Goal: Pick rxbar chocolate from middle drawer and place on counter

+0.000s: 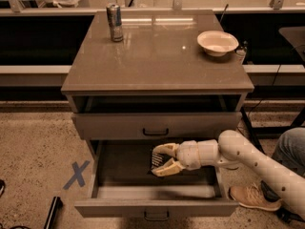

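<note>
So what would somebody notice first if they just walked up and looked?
Probably the pale robot arm reaching from the right into the open middle drawer, with its gripper right at the black rxbar chocolate inside. After that, the shiny counter above, with a silver can at its back left and a white bowl at its back right.
</note>
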Action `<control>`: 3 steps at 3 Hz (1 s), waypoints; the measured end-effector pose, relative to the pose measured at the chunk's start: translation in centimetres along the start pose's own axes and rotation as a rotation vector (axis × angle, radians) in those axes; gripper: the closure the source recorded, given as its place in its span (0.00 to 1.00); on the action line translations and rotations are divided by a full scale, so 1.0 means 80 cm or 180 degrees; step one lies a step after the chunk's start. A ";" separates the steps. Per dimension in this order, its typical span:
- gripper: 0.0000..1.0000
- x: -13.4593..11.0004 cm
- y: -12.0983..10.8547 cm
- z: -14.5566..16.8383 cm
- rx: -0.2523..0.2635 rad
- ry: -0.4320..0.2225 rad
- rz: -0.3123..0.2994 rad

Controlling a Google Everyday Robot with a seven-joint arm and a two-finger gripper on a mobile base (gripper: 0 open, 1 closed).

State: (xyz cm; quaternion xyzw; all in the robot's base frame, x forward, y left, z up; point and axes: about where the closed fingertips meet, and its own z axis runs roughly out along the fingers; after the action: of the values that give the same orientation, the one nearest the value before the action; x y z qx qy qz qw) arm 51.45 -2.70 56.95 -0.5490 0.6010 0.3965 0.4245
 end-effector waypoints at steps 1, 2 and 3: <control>1.00 -0.046 0.039 -0.025 -0.0249 0.0086 -0.0097; 1.00 -0.097 0.053 -0.046 -0.0170 0.0127 -0.0374; 1.00 -0.155 0.046 -0.070 -0.0037 0.0111 -0.0646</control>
State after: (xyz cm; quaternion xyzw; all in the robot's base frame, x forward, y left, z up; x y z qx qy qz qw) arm 47.83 -3.69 70.55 -0.6163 0.5473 0.3453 0.4487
